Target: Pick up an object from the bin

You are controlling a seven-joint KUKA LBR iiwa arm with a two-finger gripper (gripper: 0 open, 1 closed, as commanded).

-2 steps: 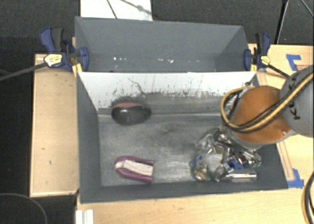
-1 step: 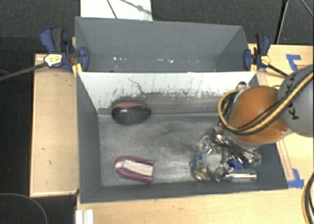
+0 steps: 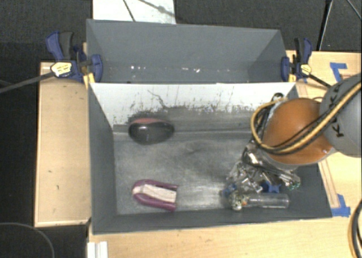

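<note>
grey metal bin (image 3: pixel 186 158) with a scuffed, streaked floor fills the middle of the frame. from the right edge the arm (image 3: pixel 345 121) reaches in, its rounded orange cover (image 3: pixel 294 132) ringed by cables. below the cover, the pincer (image 3: pixel 240 189) is low in the bin's lower right corner; whether it is released or clenched cannot be told. a dark oval lump (image 3: pixel 151 132) lies at the upper left of the floor, against the back wall. a purple-and-white thing (image 3: pixel 155 193) lies at the lower left, well apart from the pincer. a clear tube-like thing (image 3: pixel 270 200) lies flat just beside the pincer, near the front wall.
</note>
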